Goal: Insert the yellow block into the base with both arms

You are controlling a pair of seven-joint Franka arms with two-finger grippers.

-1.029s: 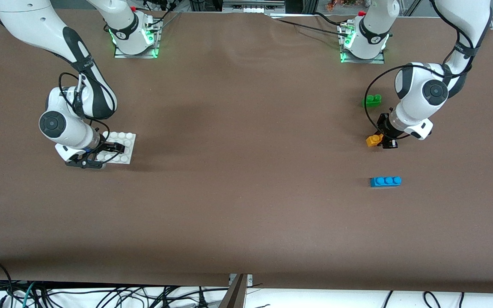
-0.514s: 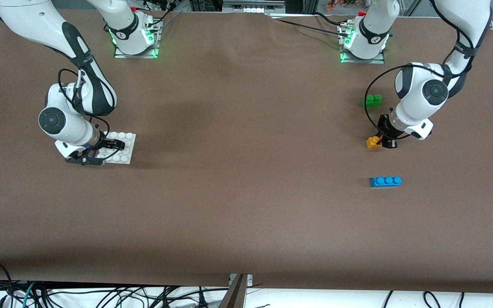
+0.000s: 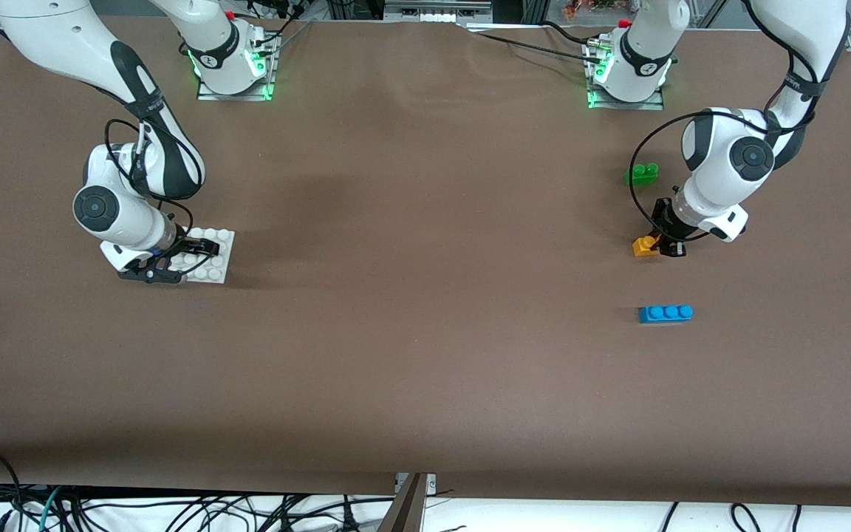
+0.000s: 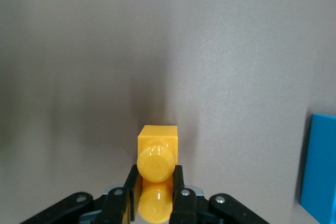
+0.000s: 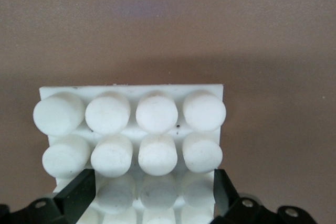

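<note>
The yellow block (image 3: pixel 644 244) lies low at the table near the left arm's end, and my left gripper (image 3: pixel 660 246) is shut on it. In the left wrist view the block (image 4: pixel 157 148) sits studs up, squeezed between both black fingers of the left gripper (image 4: pixel 156 182). The white base (image 3: pixel 220 255) lies flat at the right arm's end. My right gripper (image 3: pixel 174 264) is down at its edge. In the right wrist view the base (image 5: pixel 131 91) fills the middle, and the right gripper (image 5: pixel 152 187) stands open with a finger at each side of its rows.
A green two-stud brick (image 3: pixel 640 174) lies farther from the front camera than the yellow block. A blue three-stud brick (image 3: pixel 665 314) lies nearer, its end showing in the left wrist view (image 4: pixel 320 166). Brown table cover spreads between the two arms.
The left gripper has closed on the yellow block, which turned slightly. The right gripper has shifted a little farther onto the base.
</note>
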